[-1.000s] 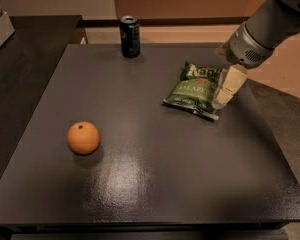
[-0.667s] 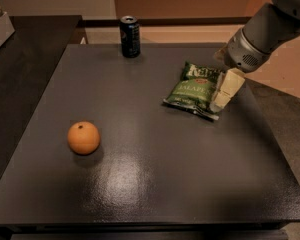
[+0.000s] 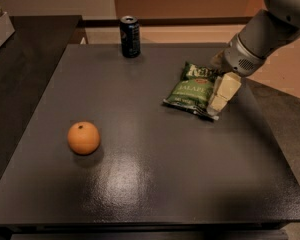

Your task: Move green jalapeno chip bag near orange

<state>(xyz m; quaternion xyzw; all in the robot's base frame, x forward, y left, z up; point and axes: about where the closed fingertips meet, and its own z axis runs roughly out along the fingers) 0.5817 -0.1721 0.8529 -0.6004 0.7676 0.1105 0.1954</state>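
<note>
The green jalapeno chip bag [image 3: 191, 90] lies flat on the dark table [image 3: 155, 174], right of centre toward the back. The orange [image 3: 83, 138] sits on the table's left side, well apart from the bag. My gripper [image 3: 221, 95] comes in from the upper right and sits at the bag's right edge, its pale fingers [image 3: 225, 89] low over the table and overlapping that edge. The bag still rests on the table.
A dark soda can [image 3: 130, 36] stands upright at the table's back edge, left of the bag. A darker counter [image 3: 25, 59] adjoins the table on the left. The table's right edge lies just beyond my gripper.
The gripper and arm have barely shifted at the bag's right edge. The bag, orange and can have not moved.
</note>
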